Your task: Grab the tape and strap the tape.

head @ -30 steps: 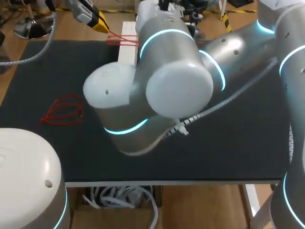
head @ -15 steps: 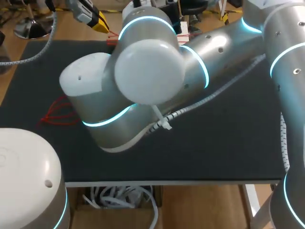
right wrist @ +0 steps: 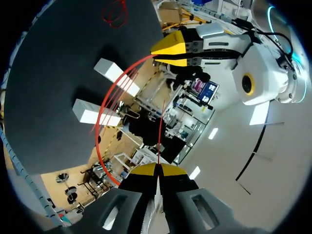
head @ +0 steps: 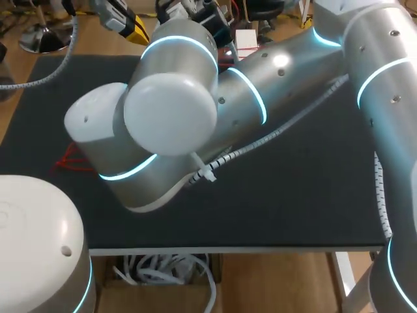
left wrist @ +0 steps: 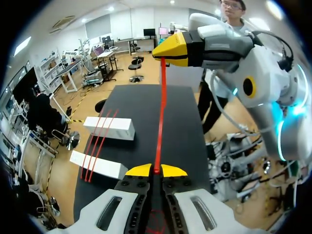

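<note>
fig.: black-topped table (head: 293,195); two white blocks (left wrist: 108,128) on it, bridged by red straps (left wrist: 100,146); loose red strap bundle (head: 70,160) well apart.

Two white blocks (left wrist: 108,127) (left wrist: 100,165); one red strap (left wrist: 160,122) between two claws (left wrist: 156,170) (left wrist: 164,55).

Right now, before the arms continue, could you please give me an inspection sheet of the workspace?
Surface: black mat covers the table.
Job's things: red tape runs between both claws; more red strips lie across two white blocks.
Clutter: loose red tape loops on the mat.
Grippers: left claw shut on the red tape; right claw shut on it too.
Cables: spiral-wrapped cable along the right arm, held by a white zip tie.
Surroundings: nothing seen touching the table.
</note>
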Robot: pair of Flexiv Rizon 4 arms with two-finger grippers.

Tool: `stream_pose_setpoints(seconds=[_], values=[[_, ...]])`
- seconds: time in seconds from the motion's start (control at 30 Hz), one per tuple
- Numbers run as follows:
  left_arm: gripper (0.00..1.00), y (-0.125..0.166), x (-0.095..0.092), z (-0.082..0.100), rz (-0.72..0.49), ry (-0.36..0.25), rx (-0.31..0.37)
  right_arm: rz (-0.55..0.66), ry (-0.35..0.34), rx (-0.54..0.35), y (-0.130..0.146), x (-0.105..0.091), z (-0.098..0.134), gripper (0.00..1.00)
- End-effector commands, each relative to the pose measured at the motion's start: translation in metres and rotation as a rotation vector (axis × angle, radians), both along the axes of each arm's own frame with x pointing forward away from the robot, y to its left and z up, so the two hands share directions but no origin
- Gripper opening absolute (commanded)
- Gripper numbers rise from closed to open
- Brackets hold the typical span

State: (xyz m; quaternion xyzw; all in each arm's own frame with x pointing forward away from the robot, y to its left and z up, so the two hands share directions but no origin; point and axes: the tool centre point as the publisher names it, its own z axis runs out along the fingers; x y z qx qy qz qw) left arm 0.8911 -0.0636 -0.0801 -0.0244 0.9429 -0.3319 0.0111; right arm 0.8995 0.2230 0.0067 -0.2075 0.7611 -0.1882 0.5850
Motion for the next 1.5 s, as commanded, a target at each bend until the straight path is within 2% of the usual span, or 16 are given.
stream_pose_setpoints(seconds=[0.03,0.1,0.13,1.27,1.43,1.5], values=[[0.00,0.000,0.000,0.001,0.000,0.001,0.004,0.012,0.004,-0.021,0.003,0.000,0.003,0.00],[0.00,0.000,0.000,0.001,0.000,0.001,0.004,0.029,0.058,0.066,0.006,-0.002,0.003,0.00],[0.00,0.000,0.000,0.001,0.000,0.001,0.004,0.018,0.085,0.177,0.007,-0.002,0.005,0.00],[0.00,0.000,0.000,0.001,0.000,0.001,0.004,0.018,0.085,0.177,0.007,-0.002,0.005,0.00],[0.00,0.000,0.000,0.001,0.000,0.001,0.004,-0.001,0.052,0.111,0.013,-0.008,0.005,0.00],[0.00,0.000,0.000,0.001,0.000,0.001,0.004,-0.014,0.003,0.063,0.014,-0.009,0.005,0.00]])
